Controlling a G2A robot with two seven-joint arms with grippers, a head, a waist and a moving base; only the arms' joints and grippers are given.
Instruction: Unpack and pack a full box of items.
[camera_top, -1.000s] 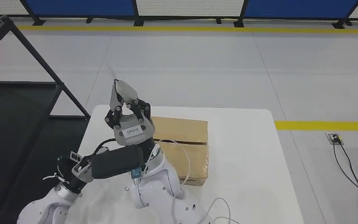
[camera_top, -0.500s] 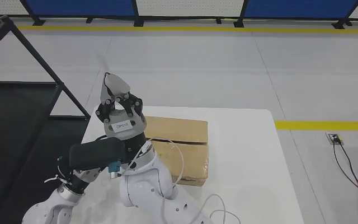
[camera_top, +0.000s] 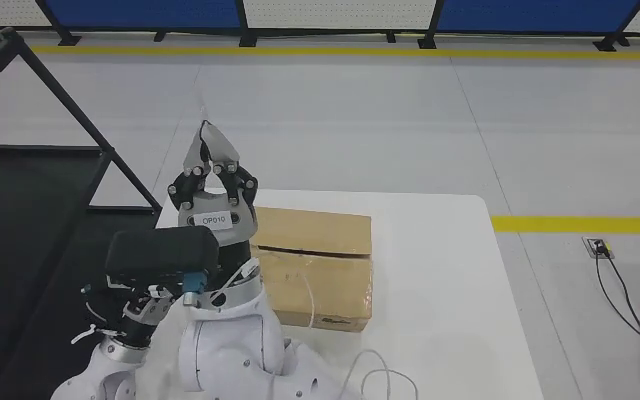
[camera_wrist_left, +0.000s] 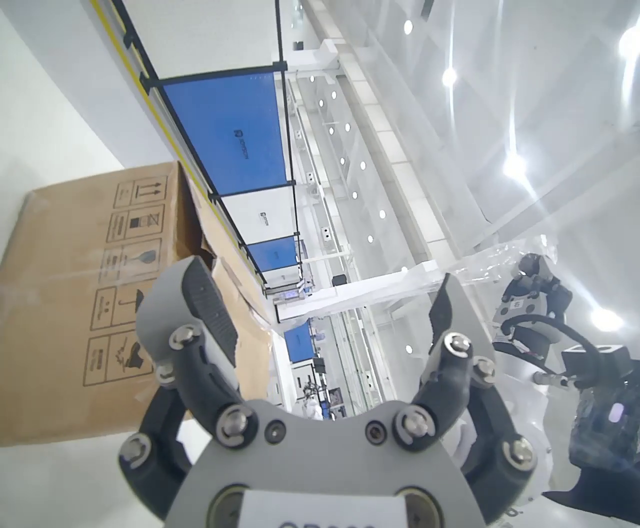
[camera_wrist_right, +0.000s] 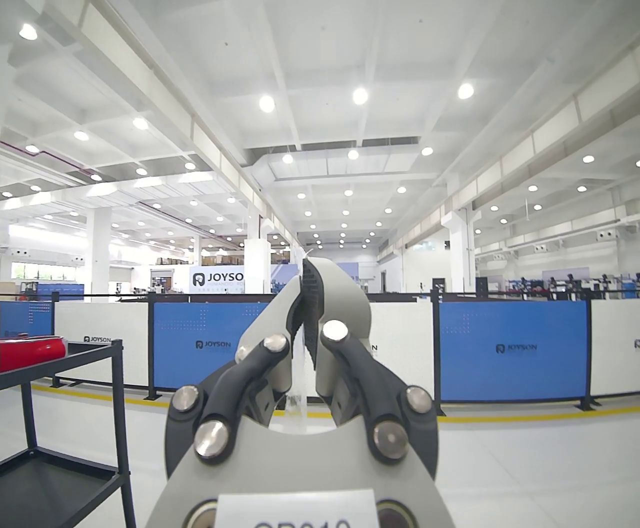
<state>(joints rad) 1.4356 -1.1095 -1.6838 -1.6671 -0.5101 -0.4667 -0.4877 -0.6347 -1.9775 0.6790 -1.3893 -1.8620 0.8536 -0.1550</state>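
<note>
Right gripper (camera_top: 207, 132): raised at 10 o'clock of box (camera_top: 320, 262), jaws pinched on clear film (camera_wrist_right: 299, 380); has swung toward 9 o'clock, then part-way back | left gripper (camera_wrist_left: 320, 274): jaws wide, empty | box: unmoved at centre of table (camera_top: 440, 300), flaps down | unpacking judged barely begun.

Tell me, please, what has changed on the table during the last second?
The right gripper, shut on a thin clear strip, moved left in the top view, farther from the cardboard box. The box and the white table stayed in place.
</note>
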